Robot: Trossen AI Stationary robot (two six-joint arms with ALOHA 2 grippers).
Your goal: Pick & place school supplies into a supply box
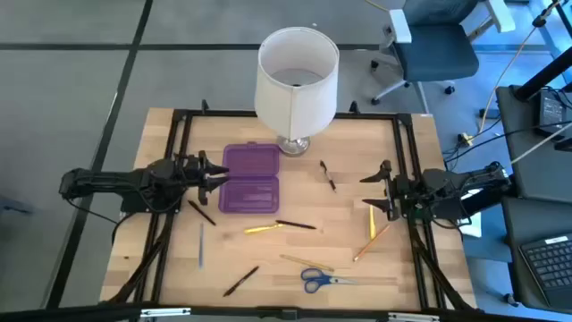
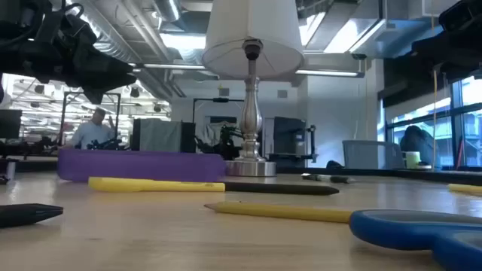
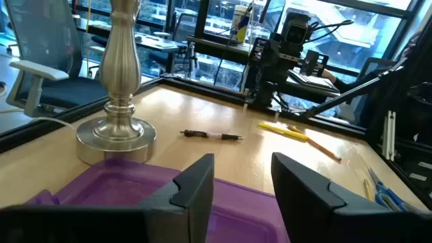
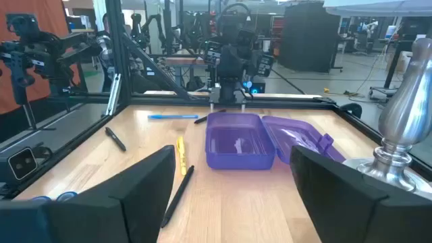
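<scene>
Left gripper point(image 1: 217, 176) hovers at the left edge of your translucent purple plastic supply box point(image 1: 250, 177), fingers apart, holding nothing. Right gripper point(image 1: 374, 190) sits right of centre in the high view, fingers spread wide, also holding nothing. Box lies open at frame centre, just beside the white-shaded metal lamp point(image 1: 297, 80). You've got pens and pencils scattered on the wooden table point(image 1: 420, 259) below the box; blue-handled scissors point(image 1: 322, 280) lie at lower centre.
</scene>
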